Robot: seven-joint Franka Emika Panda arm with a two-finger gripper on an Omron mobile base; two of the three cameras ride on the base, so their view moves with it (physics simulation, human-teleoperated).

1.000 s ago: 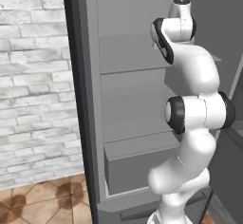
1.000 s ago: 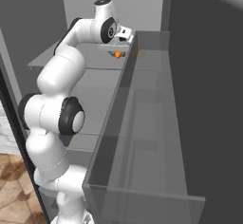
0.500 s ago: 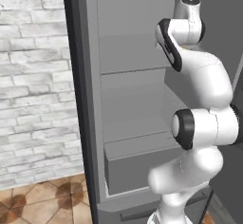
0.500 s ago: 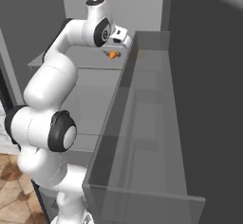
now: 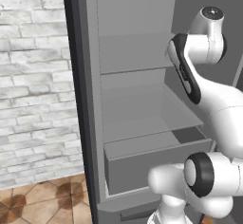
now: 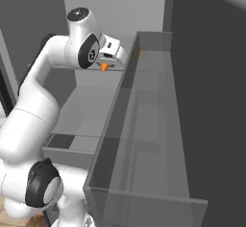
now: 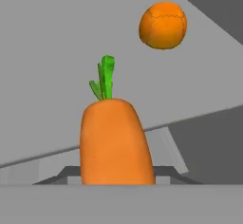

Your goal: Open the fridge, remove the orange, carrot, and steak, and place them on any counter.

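**Carrot pinched, arm drawing back from the upper shelf**

Left base view: the fridge point(image 5: 137, 99) stands open, light grey shelves and drawer exposed. The arm rises at the right, its upper joint folded high beside the upper shelf. Against a second ago the elbow has swung down and the wrist sits further out of the cabinet, which I read as a withdrawal.

Right base view: the gripper point(image 6: 106, 66) hangs just off the door-side edge of the upper shelf, an orange tip of the carrot point(image 6: 104, 67) poking out below it. A second ago the hand was deeper in, over the shelf; it is now nearer the arm's shoulder.

Hand view: the carrot point(image 7: 115, 140) stands lengthwise along the hand, green top away from the camera, its body held in the pressed-in jaws, probably gripped near the thick end for a firm hold. The orange point(image 7: 163, 24) lies beyond on the shelf, well apart, untouched. Steak not located.
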